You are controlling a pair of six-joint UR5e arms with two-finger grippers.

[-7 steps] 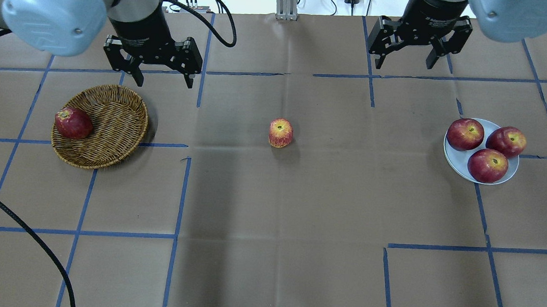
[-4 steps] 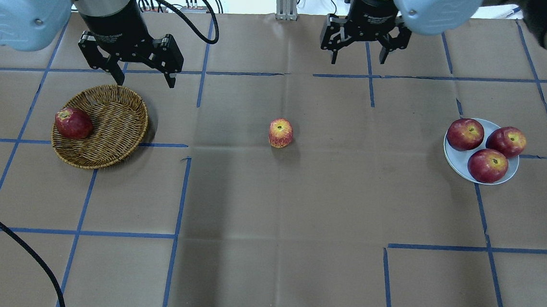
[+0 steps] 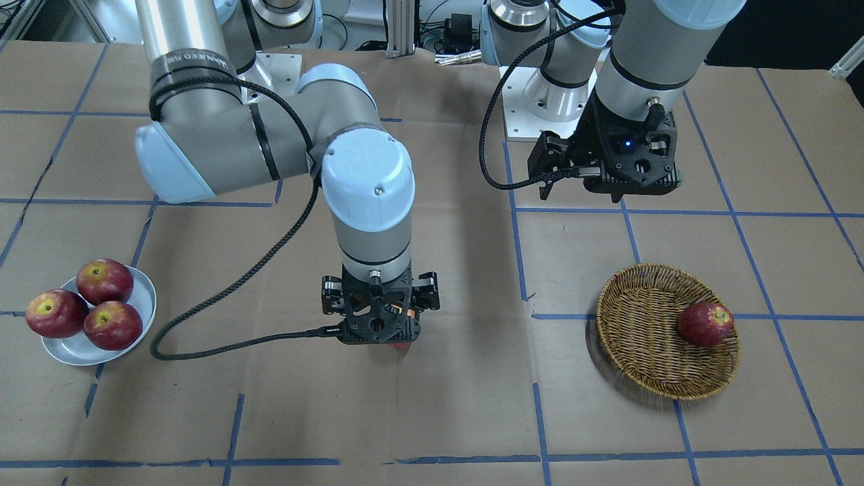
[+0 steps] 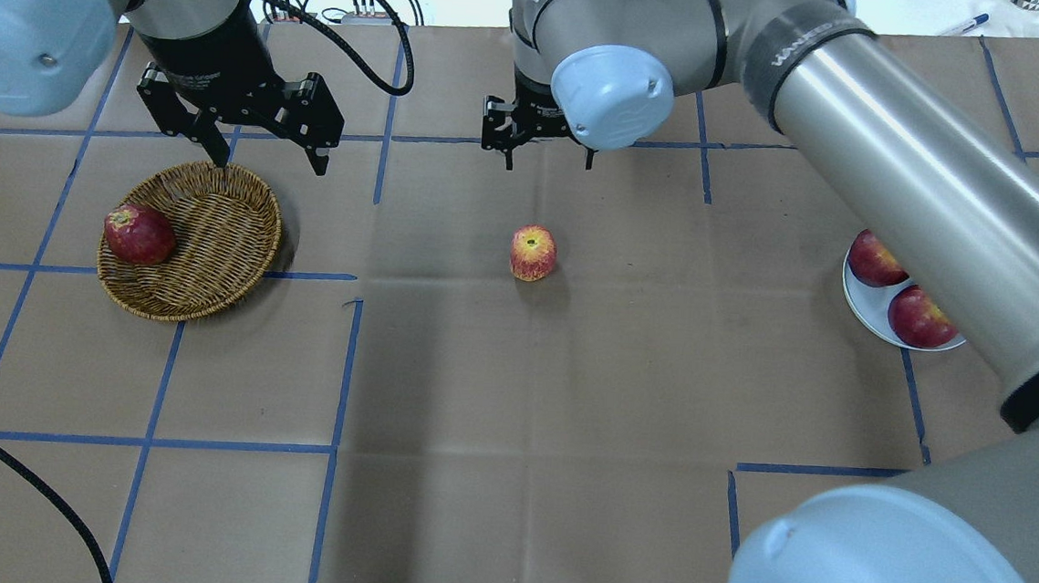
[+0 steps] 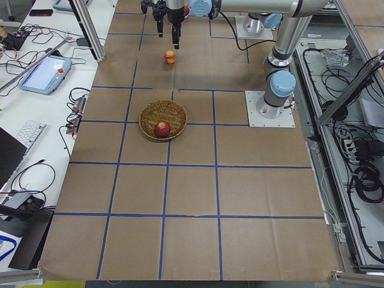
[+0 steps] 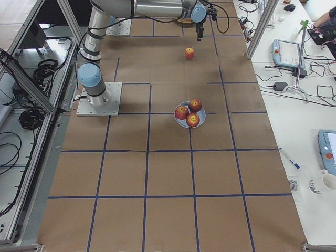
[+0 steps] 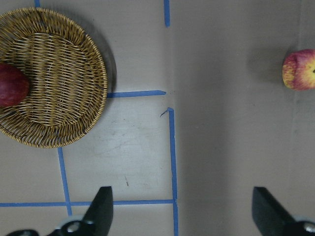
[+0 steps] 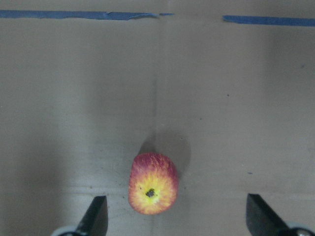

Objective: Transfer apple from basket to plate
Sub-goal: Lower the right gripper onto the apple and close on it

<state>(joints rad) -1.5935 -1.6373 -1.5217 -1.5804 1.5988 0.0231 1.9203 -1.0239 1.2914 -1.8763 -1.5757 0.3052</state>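
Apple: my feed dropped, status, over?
Open, empty: left gripper, right gripper. Right hovers over yellow-blushed apple on table. Three dark apples crowd plate.

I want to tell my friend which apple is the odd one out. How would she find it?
Look at the brown table with blue tape lines, halfway between the wicker basket and the pale plate. One apple sits alone there on the bare paper. It is streaky red with a yellow-orange top, while the other apples are dark red.

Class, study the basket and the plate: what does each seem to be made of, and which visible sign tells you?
The basket looks like woven wicker, tan and matte: interlaced strands show. The plate looks like glazed ceramic or plastic, pale and glossy: its surface shines.
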